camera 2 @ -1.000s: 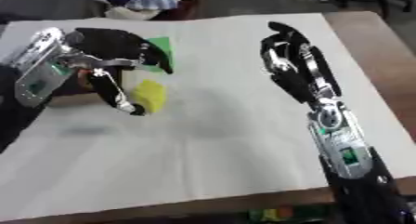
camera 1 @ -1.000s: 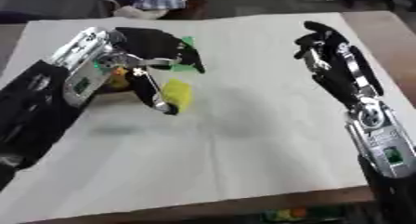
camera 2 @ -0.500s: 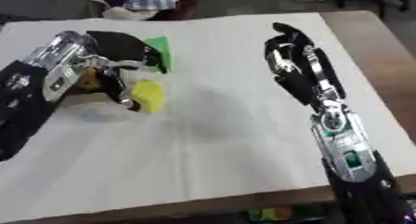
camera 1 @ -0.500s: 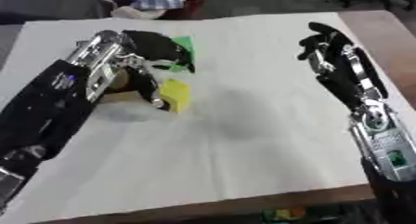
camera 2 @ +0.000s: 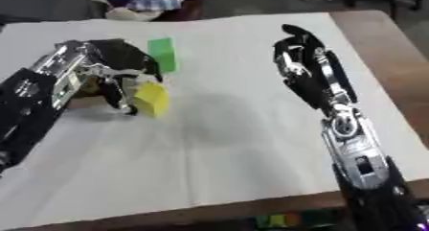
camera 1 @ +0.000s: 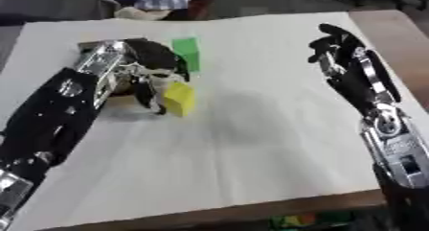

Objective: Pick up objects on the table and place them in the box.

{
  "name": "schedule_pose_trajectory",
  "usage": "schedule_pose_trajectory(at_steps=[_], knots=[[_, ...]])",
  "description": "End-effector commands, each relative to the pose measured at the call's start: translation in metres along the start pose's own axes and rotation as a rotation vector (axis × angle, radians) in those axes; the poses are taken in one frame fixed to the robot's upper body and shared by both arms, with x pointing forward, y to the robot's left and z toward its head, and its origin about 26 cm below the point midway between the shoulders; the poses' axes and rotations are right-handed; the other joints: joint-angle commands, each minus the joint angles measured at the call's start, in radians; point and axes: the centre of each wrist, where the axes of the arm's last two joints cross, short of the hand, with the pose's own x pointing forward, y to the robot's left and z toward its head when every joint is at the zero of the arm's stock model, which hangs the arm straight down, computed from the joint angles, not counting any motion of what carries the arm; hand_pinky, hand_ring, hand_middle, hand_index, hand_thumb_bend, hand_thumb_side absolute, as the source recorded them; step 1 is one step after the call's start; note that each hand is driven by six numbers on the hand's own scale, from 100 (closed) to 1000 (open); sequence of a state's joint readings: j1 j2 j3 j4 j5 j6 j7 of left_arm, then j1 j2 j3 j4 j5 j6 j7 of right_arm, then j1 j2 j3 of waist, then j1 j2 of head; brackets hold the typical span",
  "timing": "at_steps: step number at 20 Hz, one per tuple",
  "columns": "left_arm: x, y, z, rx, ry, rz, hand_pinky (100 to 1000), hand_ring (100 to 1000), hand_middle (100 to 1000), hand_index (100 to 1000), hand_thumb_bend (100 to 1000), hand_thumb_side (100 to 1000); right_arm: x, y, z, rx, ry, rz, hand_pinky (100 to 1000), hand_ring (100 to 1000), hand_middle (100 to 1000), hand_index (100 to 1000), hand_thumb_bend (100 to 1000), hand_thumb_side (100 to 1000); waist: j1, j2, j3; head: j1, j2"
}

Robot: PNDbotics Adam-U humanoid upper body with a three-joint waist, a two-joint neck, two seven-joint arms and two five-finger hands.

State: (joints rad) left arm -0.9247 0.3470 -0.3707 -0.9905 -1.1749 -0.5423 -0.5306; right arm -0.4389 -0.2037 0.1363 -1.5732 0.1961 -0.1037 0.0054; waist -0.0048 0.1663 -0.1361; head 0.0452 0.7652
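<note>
left hand (camera 1: 147, 76) is down at the far-left of the white-covered tabletop (camera 1: 251, 144), fingers (camera 1: 155, 98) curled down beside the yellow rectangular block (camera 1: 181, 98) and touching its left face; looks like a pinch forming, but can't confirm the block is actually held, it appears to sit on the tabletop. green rectangular block (camera 1: 187, 52) stands just behind it, untouched. a low brownish box-like thing (camera 1: 117, 88) shows under and behind the left hand, mostly hidden by the arm; probably the target box, can't tell what's inside. right hand (camera 2: 303, 57) hangs above the right side of the tabletop, fingers loosely curled, holding nothing, well apart from both blocks. progress estimate: early. neither visible block is in the box; yellow one is in hand's reach and next to go, green one left after that.
</note>
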Motion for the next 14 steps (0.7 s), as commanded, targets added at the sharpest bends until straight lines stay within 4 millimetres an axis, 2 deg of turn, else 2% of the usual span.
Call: schedule_pose_trajectory(at_steps=[1,3,6,10,14], knots=[[-0.009,0.000,0.005,0.066,0.021,0.048,762,675,623,751,351,231,0.007,-0.004,-0.003,-0.014,-0.027,0.000,752,619,667,892,100,663,0.011,-0.011,-0.001,0.001,0.005],[-0.011,-0.004,0.008,0.122,0.030,0.098,749,626,559,690,283,186,0.007,-0.004,-0.003,-0.015,-0.026,0.000,752,619,667,892,100,663,0.009,-0.011,0.000,-0.001,0.005],[-0.015,-0.004,0.015,0.212,0.035,0.180,749,611,536,668,211,184,0.006,-0.005,-0.003,-0.018,-0.024,0.001,752,619,667,892,100,663,0.008,-0.011,0.003,-0.002,0.005],[-0.026,0.008,0.036,0.288,0.067,0.244,749,611,537,671,183,181,0.006,-0.005,-0.003,-0.018,-0.023,0.001,752,619,667,892,100,662,0.007,-0.013,0.009,-0.005,0.005],[-0.046,0.014,0.064,0.321,0.208,0.275,743,624,554,688,214,161,0.005,-0.005,-0.002,-0.020,-0.017,0.004,752,619,667,892,100,662,0.007,-0.017,0.013,-0.008,0.005]])
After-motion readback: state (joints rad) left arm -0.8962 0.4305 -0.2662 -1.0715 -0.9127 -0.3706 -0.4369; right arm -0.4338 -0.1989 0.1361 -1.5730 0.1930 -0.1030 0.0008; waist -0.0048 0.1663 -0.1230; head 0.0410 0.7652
